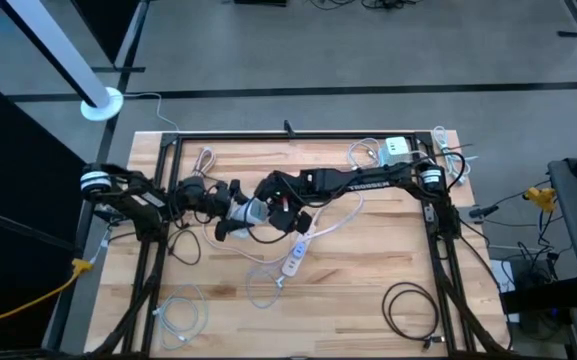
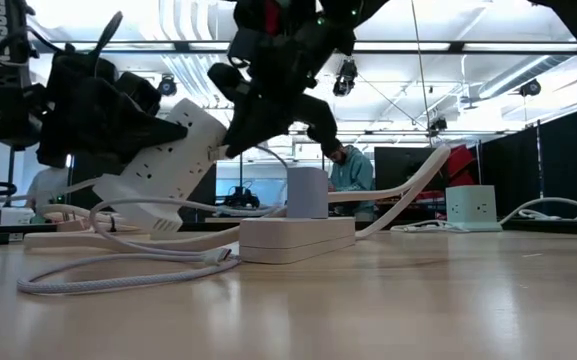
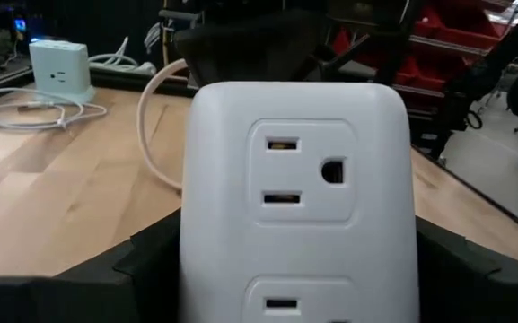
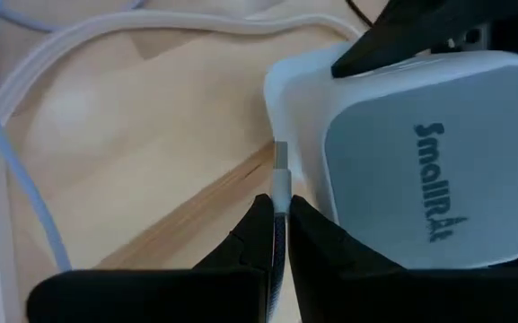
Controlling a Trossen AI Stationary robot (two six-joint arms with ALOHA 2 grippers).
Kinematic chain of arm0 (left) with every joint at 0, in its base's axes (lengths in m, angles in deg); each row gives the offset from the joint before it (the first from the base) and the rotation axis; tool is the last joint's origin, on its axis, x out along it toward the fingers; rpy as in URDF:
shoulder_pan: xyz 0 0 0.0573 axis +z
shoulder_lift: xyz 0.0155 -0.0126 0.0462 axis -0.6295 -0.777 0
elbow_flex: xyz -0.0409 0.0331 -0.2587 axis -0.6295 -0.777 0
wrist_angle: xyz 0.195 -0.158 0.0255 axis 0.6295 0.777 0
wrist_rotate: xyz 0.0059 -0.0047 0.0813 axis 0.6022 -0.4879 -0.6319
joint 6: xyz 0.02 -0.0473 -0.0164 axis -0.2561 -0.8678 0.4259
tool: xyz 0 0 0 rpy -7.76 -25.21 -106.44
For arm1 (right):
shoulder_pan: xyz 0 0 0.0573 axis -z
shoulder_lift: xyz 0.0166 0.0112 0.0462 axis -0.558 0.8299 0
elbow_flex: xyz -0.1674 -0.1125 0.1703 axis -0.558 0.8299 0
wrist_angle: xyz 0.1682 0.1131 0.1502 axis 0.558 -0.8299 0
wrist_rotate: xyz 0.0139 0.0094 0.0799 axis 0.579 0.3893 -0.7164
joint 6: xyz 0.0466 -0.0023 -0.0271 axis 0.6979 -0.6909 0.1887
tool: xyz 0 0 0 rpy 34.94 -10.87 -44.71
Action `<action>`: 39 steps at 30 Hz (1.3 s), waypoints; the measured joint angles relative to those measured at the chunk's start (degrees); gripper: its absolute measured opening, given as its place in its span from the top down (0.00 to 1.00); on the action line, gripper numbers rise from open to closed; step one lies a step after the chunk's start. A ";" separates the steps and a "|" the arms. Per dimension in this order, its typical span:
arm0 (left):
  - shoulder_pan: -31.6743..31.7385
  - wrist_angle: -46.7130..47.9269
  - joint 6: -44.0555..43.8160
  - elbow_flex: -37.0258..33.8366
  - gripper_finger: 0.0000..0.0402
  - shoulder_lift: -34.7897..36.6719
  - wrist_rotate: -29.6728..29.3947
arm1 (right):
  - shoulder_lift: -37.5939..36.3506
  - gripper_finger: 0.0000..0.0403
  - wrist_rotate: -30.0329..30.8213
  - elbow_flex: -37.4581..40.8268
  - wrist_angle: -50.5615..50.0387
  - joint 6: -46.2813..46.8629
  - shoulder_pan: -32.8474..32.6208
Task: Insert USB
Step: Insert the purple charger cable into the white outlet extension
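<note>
From above, both dark arms meet over the middle of the wooden tabletop (image 1: 368, 300). The left claw (image 1: 236, 212) grasps a white power cube (image 1: 251, 211) across its sides, jaws spread wide around it, while the right claw (image 1: 273, 205) closes in from the other side. A white power strip (image 1: 296, 255) lies just below them, and a black cable coil (image 1: 410, 308) rests near the front right corner.

At tabletop height, the power cube (image 2: 173, 165) hangs tilted above the wood in the left claw (image 2: 118, 120), the right claw (image 2: 278, 105) just beside it. A second white block (image 2: 298, 228) sits flat below.

The left wrist camera shows the cube's outlet face (image 3: 299, 179) filling the frame between its fingers.

The right wrist camera shows the right claw (image 4: 277, 220) clenched on a USB plug (image 4: 281, 175), whose metal tip sits against the side of the cube (image 4: 402, 152).
</note>
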 joint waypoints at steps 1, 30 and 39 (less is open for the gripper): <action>-0.18 -0.19 0.02 0.00 0.27 0.05 0.00 | 0.00 0.98 -0.11 -0.58 -0.26 -0.03 0.00; -0.39 1.23 -0.38 0.00 0.26 0.00 0.18 | 1.09 0.98 -2.97 -4.19 -2.67 -0.12 -0.02; -0.35 1.65 0.08 0.02 0.23 -0.02 -0.75 | 1.06 0.98 -3.09 -4.58 -5.30 -1.40 -1.69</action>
